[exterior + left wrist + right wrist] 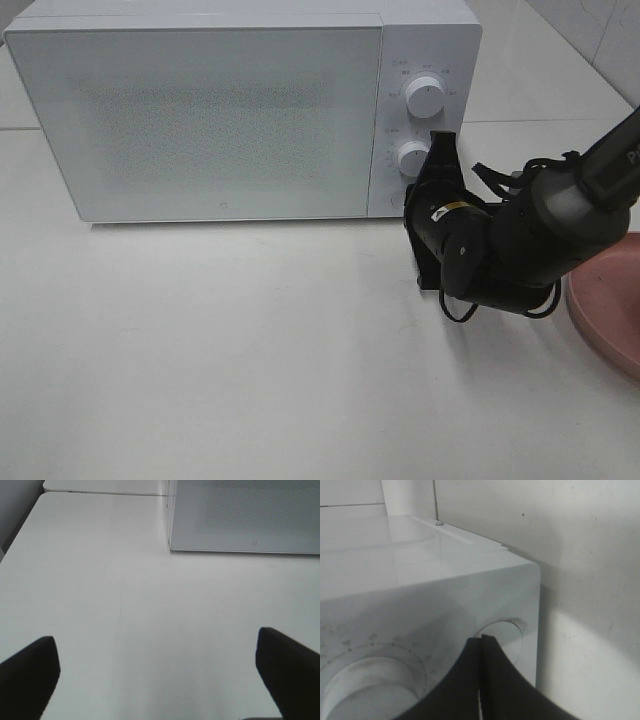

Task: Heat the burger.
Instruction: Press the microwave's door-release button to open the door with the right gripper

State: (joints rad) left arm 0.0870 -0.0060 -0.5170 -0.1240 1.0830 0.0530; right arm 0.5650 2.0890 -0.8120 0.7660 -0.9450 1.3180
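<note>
White microwave: on the surface, door shut; the frosted panel hides the inside.
Burger: not in view; possibly behind that door, ready for heating.
Right gripper: fingers pressed together into one blunt tip, at the lower knob and round button, seemingly to work a control.
Left gripper: fingers spread wide, empty, held over bare surface, clear of the work.
Pink plate: set aside; visible part bare.

White microwave, speckled door, pink plate
</note>
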